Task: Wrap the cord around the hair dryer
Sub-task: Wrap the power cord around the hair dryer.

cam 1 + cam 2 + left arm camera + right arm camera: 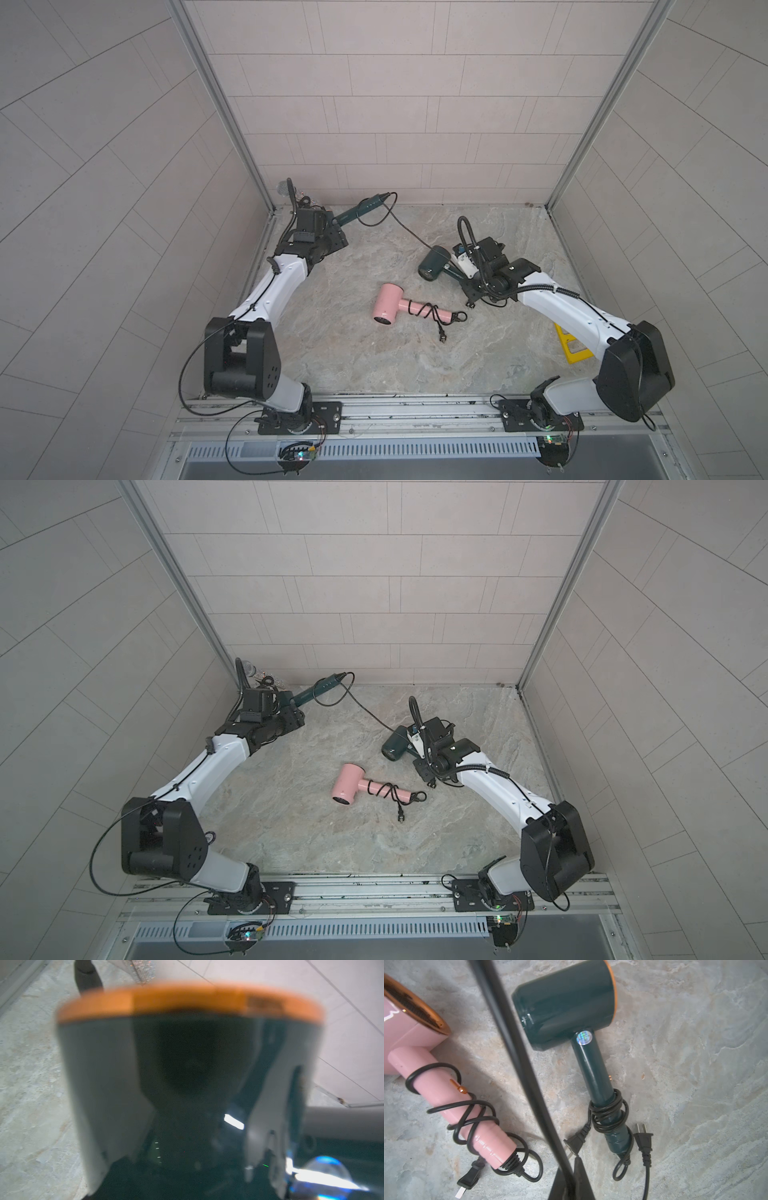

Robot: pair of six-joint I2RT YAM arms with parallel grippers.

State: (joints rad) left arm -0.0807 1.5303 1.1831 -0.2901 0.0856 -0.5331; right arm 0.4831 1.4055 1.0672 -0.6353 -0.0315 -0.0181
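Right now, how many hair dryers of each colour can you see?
Pink hair dryer: 1
Dark green hair dryers: 2, the lying green dryer and the held green dryer
Total: 3

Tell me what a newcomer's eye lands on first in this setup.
A dark green hair dryer is held near the back wall by the left end effector, and its black cord stretches across to the shut right end effector. In the middle of the table lies a pink hair dryer with its own cord wound around the handle. Beside the right arm lies a second green hair dryer, also wrapped.
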